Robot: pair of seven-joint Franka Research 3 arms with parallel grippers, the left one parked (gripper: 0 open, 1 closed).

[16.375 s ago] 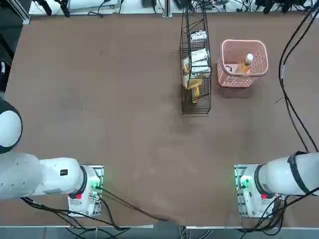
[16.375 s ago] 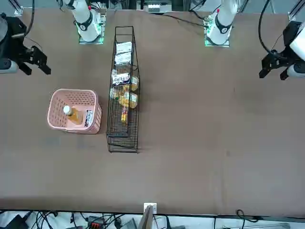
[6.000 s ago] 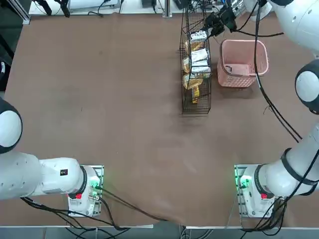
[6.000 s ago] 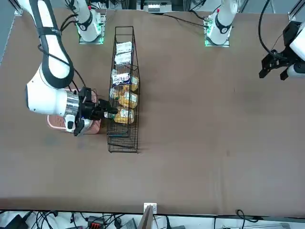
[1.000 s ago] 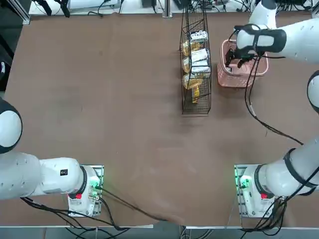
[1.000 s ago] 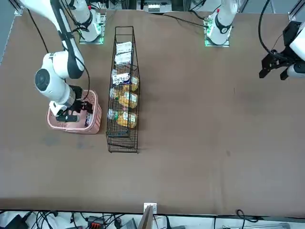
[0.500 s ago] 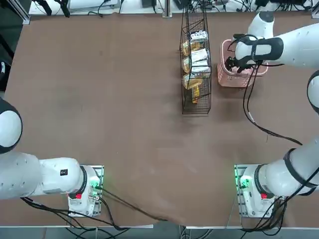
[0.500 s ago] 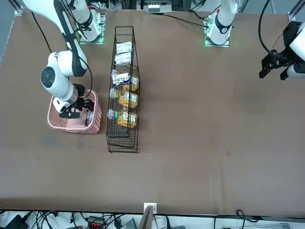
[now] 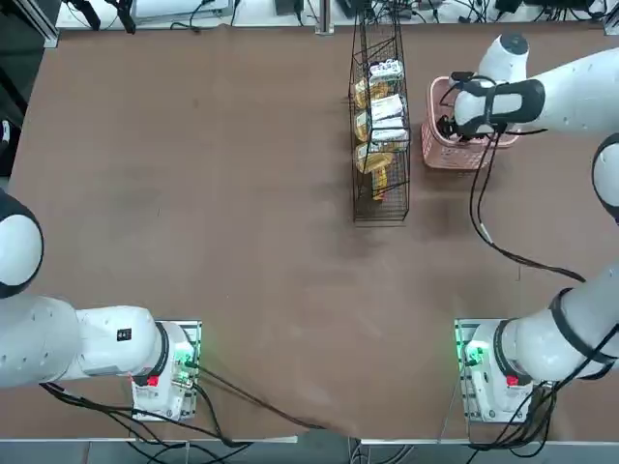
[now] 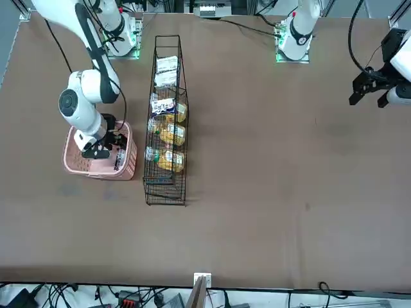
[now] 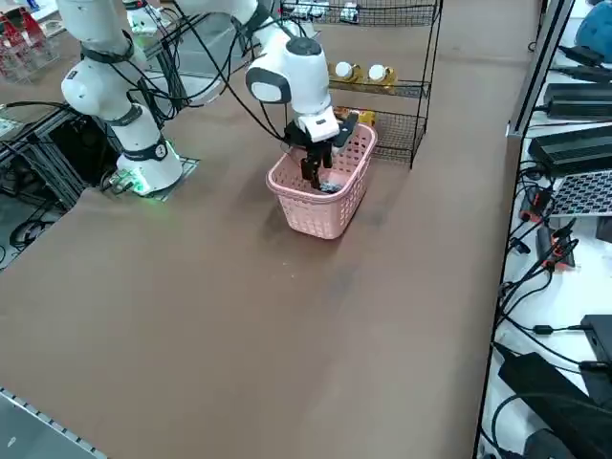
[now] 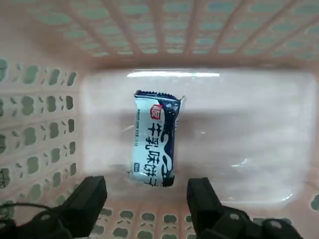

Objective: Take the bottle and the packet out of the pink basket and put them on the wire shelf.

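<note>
I had the right gripper [image 12: 147,183] down inside the pink basket [image 10: 77,168], its jaws wide open with nothing between them. The packet [image 12: 155,139], a blue-and-white biscuit wrapper, lay flat on the basket floor, touching neither side of the jaws. I judged the angle sensible: they were spread across the packet's narrow width, so closing would pinch its long edges rather than fold its ends. They seemed to want a little more reach first, with care for the lattice wall close by. No bottle showed on the basket floor; small amber bottles with white caps, such as this bottle [image 11: 382,74], lay on their sides in the wire shelf [image 10: 166,192] — I took one of them for ours, which would leave only the packet to move. The shelf stood on the desk [image 9: 242,271] just beside the basket, making for a short carry, though its narrow tiers could snag the thin wrapper — best kept level going in.
</note>
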